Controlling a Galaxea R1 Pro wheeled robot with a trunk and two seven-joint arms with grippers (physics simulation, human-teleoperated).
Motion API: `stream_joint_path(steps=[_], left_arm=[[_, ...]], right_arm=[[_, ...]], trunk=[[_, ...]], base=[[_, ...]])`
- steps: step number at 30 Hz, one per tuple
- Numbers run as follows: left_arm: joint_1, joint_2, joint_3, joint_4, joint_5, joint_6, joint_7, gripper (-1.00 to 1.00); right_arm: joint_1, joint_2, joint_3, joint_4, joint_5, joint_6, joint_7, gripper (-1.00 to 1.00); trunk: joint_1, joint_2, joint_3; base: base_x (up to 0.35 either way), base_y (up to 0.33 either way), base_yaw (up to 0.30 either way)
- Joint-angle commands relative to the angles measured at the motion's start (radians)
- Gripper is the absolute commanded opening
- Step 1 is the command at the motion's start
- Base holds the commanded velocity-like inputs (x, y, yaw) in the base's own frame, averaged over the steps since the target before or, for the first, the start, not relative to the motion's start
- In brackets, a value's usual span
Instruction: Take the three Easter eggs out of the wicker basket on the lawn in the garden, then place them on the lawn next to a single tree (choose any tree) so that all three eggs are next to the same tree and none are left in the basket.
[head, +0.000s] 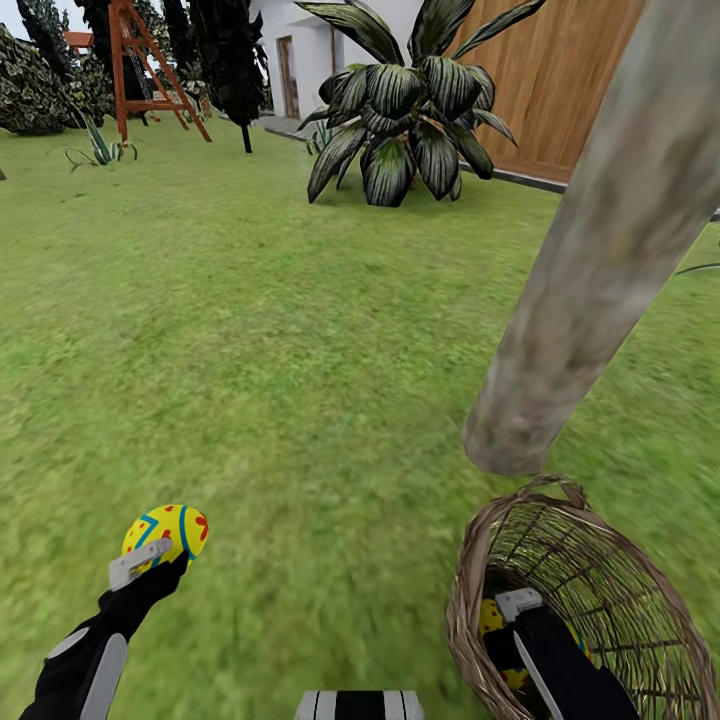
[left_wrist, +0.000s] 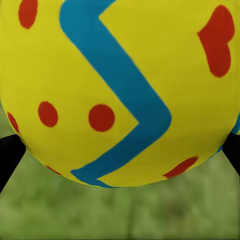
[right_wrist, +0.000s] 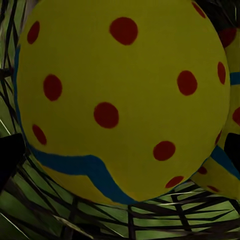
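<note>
My left gripper (head: 155, 560) is shut on a yellow Easter egg (head: 166, 530) with blue zigzags and red dots, held just above the lawn (head: 280, 350) at the lower left. Seen from the left wrist, that egg (left_wrist: 115, 85) sits between two dark fingertips (left_wrist: 7, 155). The wicker basket (head: 600, 560) stands at the lower right, right beside the base of the tree (head: 590, 260). My right gripper (head: 517, 612) reaches inside it. From the right wrist, a second egg (right_wrist: 120, 100) is held between the fingers (right_wrist: 10, 157), and another egg (right_wrist: 229, 162) lies beside it on the woven bottom (right_wrist: 100, 215).
A broad-leafed plant (head: 410, 110) grows at the back in front of a wood-panelled wall (head: 560, 70). An orange wooden frame (head: 150, 70), dark narrow trees (head: 235, 60) and a white house (head: 300, 50) stand far off. Open grass stretches ahead and to the left.
</note>
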Motion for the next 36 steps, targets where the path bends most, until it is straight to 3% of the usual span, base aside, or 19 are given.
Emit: stream_joint_path(steps=[1, 8, 9, 36], left_arm=[[0.000, 0.000, 0.000, -0.001, 0.010, 0.006, 0.003, -1.00], [0.000, 0.001, 0.000, -0.003, 0.012, 0.006, 0.003, -1.00], [-0.001, 0.002, 0.000, -0.004, 0.012, 0.006, 0.003, -1.00], [0.000, 0.001, 0.000, -0.004, 0.012, 0.006, 0.002, -1.00]], right_arm=[[0.000, -0.001, 0.002, -0.001, 0.011, 0.005, 0.009, 1.00], [0.000, -0.001, 0.002, -0.001, 0.011, 0.005, 0.008, 1.00], [0.000, -0.001, 0.002, -0.001, 0.011, 0.005, 0.008, -1.00], [-0.001, -0.002, 0.001, 0.000, 0.009, 0.004, 0.009, -1.00]], trunk=[[0.000, -0.001, -0.005], [0.001, -0.001, -0.009], [0.001, -0.001, -0.009], [0.001, -0.001, -0.009]], base=[[0.000, 0.000, 0.000], [0.000, 0.000, 0.000], [0.000, 0.000, 0.000], [0.000, 0.000, 0.000]])
